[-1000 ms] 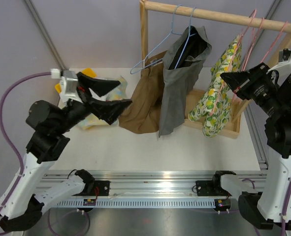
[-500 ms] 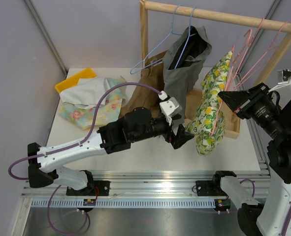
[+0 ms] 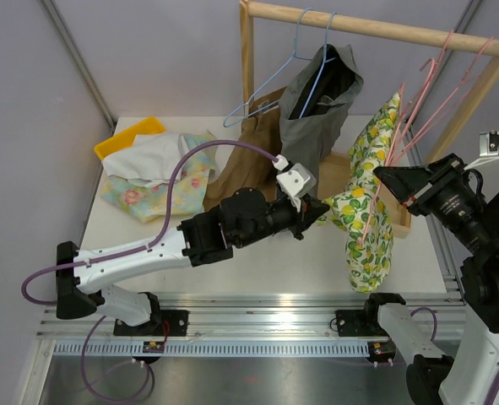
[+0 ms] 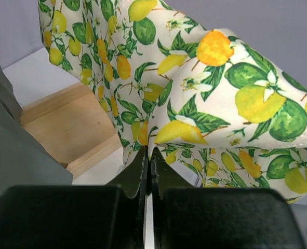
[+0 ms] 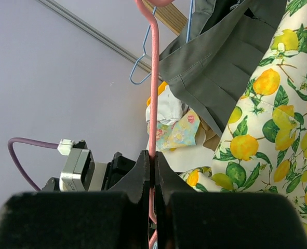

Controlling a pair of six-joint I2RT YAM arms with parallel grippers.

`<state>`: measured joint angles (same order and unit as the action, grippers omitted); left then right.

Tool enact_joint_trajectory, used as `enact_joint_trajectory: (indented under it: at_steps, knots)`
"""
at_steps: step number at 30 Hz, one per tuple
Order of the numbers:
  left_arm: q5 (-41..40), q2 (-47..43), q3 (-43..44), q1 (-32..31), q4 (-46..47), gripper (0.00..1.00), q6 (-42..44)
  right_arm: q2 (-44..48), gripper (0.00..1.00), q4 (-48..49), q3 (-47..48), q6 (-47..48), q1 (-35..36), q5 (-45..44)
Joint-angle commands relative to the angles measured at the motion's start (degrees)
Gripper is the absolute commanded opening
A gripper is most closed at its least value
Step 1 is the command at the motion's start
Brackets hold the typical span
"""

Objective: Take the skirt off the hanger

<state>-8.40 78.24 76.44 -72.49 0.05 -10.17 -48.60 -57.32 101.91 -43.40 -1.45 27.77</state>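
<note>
The skirt (image 3: 371, 198) is white with a lemon and leaf print and hangs from a thin pink hanger (image 3: 411, 105) under the right end of the wooden rail. My right gripper (image 3: 382, 175) is shut on the hanger's pink wire (image 5: 153, 78), jaws tight on both sides of it (image 5: 152, 154). The left arm reaches across the table, and the left gripper (image 3: 321, 205) is shut on the skirt's lower left edge. In the left wrist view the printed cloth (image 4: 210, 93) runs straight into the closed jaws (image 4: 149, 151). The skirt (image 5: 278, 129) fills the right side of the right wrist view.
A wooden rack (image 3: 367, 25) stands at the back with its base board (image 4: 65, 129) on the table. A grey garment (image 3: 312, 118) on a blue hanger (image 3: 266, 93) and a brown garment (image 3: 245, 160) hang left of the skirt. A yellow tray (image 3: 127, 139) and loose cloths (image 3: 152, 169) lie back left.
The left arm swung from the far left across to the skirt, and its open gripper shut on the skirt's edge. The right gripper brought the hanger and skirt nearer.
</note>
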Motion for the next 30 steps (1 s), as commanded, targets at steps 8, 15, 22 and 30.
enact_joint_trajectory:
  at_steps: [8,15,22,30]
  knots:
    - [-6.7,-16.8,-33.3,-1.5,5.0,0.00,-9.9,-6.6,0.00,2.1,10.0,2.7,0.2,-2.2]
    - [-14.3,-28.5,-56.8,-6.5,3.6,0.00,-24.1,-10.7,0.00,4.1,13.1,2.5,0.2,-4.5]
    - [-25.4,-36.4,-48.5,-11.2,-15.6,0.00,-27.0,-10.5,0.00,5.0,9.6,2.0,0.2,-6.9]
    - [-41.8,-30.7,-15.1,-11.0,-39.5,0.00,-12.8,-9.0,0.00,2.9,6.4,3.1,0.2,-11.1]
